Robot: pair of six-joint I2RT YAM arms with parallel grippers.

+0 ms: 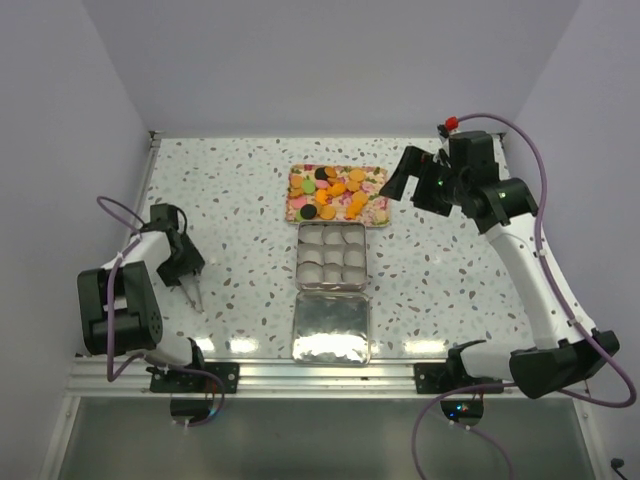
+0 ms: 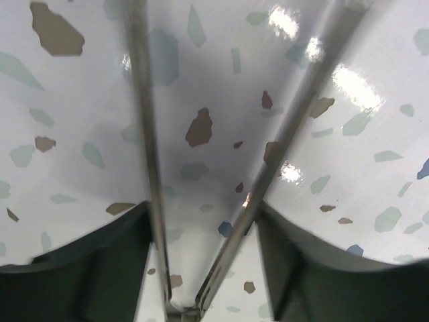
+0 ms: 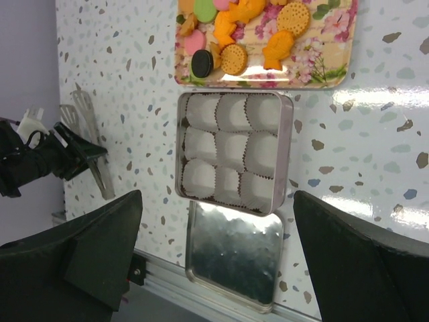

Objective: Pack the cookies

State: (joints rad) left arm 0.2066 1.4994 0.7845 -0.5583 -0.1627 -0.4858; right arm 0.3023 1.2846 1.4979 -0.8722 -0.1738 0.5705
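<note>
Mid-worktop (image 1: 230,200), toward the far edge: floral tray (image 1: 377,213) carrying all the cookies (image 1: 335,188), mostly orange, a few pink, green and black. Just nearer, almost touching the tray: square tin (image 1: 299,258), open, nine white paper cups, all empty. Lid (image 1: 332,328) lies upside down just beside the tin, at the near edge.

Left side of the worktop, well apart from tray and tin: left gripper (image 1: 186,272) pointing down, tongs (image 1: 196,293) between its fingers. The wrist view shows both tong blades running along the fingers' inner faces, so it grips the tongs. Blade tips are apart, with nothing between them but bare worktop.

Right gripper (image 1: 400,182) hangs above the worktop by the tray's right edge, jaws spread wide, empty.

Step, judged: very start of packing. No cookie is lifted and none is in the tin.

Next move likely calls for swinging the tongs across to the tray, straddling one cookie with the blades, pinching it without disturbing its neighbours, then dropping it into a cup. Cookies overlap, so a double pick is the risk.
</note>
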